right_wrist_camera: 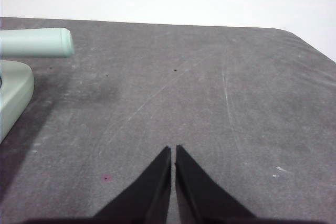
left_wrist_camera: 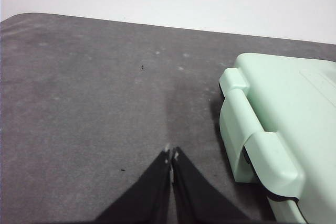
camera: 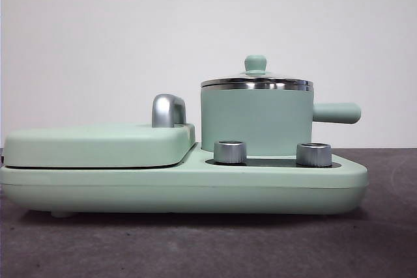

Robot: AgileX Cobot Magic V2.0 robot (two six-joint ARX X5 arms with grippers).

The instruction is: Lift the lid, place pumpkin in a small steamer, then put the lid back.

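So everything looks wrapped up here, far as I can judge: we're at the very end, lid back on. Biggest thing on the grey worktop (camera: 391,239) is the wide mint-green appliance base (camera: 182,190) with its two silver knobs (camera: 230,152), and I'll place everything off that. On one half of the base lies the flat rectangular cover (camera: 98,144) with a shiny curved handle (camera: 168,110) at its inner edge. On the other half, just behind the knobs, stands the small steamer (camera: 255,122), upright, its straight side handle (camera: 335,112) poking out past the end of the base. The lid (camera: 256,83) sits seated on the steamer's steel rim, mint knob (camera: 255,63) on top. No pumpkin in any of the three views, so I can't say where it is. Both arms are parked away from the pot: the left end effector (left_wrist_camera: 171,153) hovers over bare worktop beside the cover end of the base, clenched with nothing in it, and the right end effector (right_wrist_camera: 173,149) hovers over bare worktop off the steamer-handle end, also clenched and empty. Next move, I reckon: none, both arms can just stay parked.
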